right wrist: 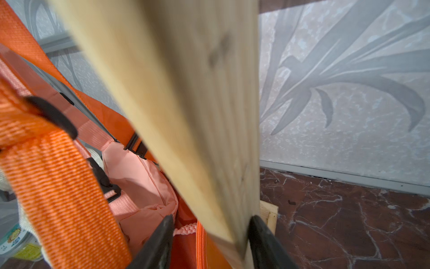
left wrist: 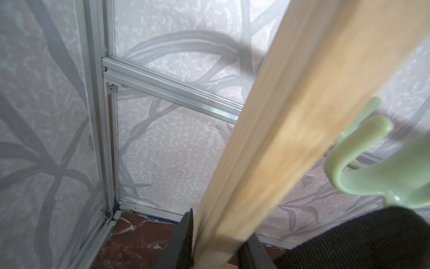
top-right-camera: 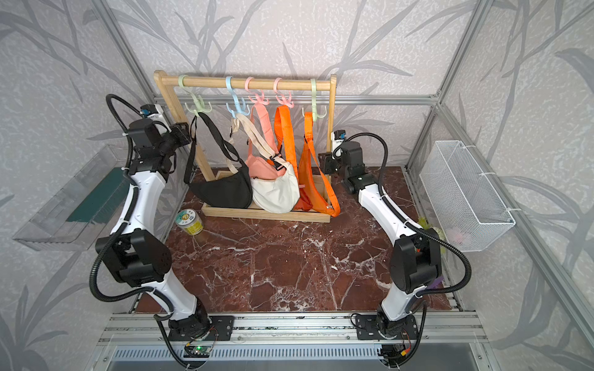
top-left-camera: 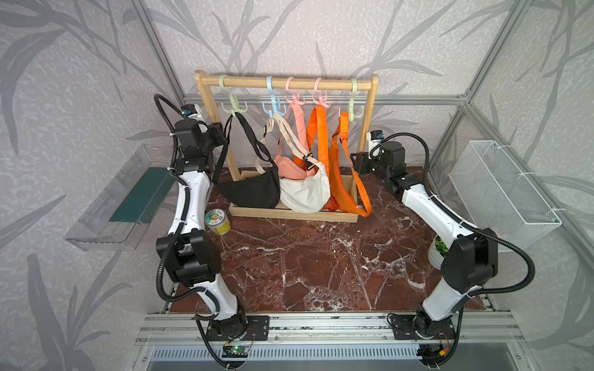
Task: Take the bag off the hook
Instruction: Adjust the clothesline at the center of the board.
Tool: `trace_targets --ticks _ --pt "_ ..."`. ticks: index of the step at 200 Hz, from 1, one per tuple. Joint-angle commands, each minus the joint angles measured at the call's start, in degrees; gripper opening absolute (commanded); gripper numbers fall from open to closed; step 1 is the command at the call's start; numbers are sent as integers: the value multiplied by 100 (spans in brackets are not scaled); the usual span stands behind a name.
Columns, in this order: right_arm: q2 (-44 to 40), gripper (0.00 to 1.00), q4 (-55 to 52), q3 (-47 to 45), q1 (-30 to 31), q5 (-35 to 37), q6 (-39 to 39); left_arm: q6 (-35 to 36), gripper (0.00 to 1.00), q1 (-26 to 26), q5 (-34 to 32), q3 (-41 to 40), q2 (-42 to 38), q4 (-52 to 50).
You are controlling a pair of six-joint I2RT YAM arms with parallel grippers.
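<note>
Wooden clothes rack with a round top rail (top-left-camera: 283,83) stands at the back of the red marble tabletop (top-left-camera: 321,263). Every bag on it hangs from a hook, none lifted off. The task does not say which bag is meant.

The black crescent fabric bag (top-left-camera: 250,189) hangs at the rack's left end and the orange nylon bag (top-left-camera: 337,180) at its right end. Each strap runs steeply down from hook to bag body.

The left gripper (left wrist: 221,226) straddles the rack's left upright. Its jaws sit so close to the wood that I cannot tell whether they clamp it. The right gripper (right wrist: 212,219) straddles the right upright with a clear gap on one side, so it holds nothing.

I judge the left arm nearer to a strap. The black strap (top-left-camera: 247,135) passes just beside it, looped over the pale green plastic hook (top-left-camera: 233,107), above and inward. The lift would have to go up that way.

Lettering on the small round tin with a yellow label (top-left-camera: 218,221) is too small to read. No brand shows on the bags.
</note>
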Motion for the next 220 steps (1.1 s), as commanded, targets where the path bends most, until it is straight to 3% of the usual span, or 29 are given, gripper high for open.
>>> trace_targets --ticks 1,43,91,123,166,220 --pt "-255 60 -414 266 209 -193 -165 -310 40 43 105 190 -170 -31" --pt "-815 70 -743 297 207 275 -530 -392 56 70 29 -21 -537 57" --pt "-1253 71 -1192 351 217 349 -581 -500 62 95 -139 -239 -948 -87" --pt "-1509 70 -1342 309 327 415 -699 -618 62 88 -199 -516 -1307 -217" --pt "-1518 70 -1432 408 518 518 -1032 -774 62 7 449 -934 -1900 -212" --pt "-1071 70 -672 524 626 432 -1275 -42 62 -873 820 -1774 -2776 -190"
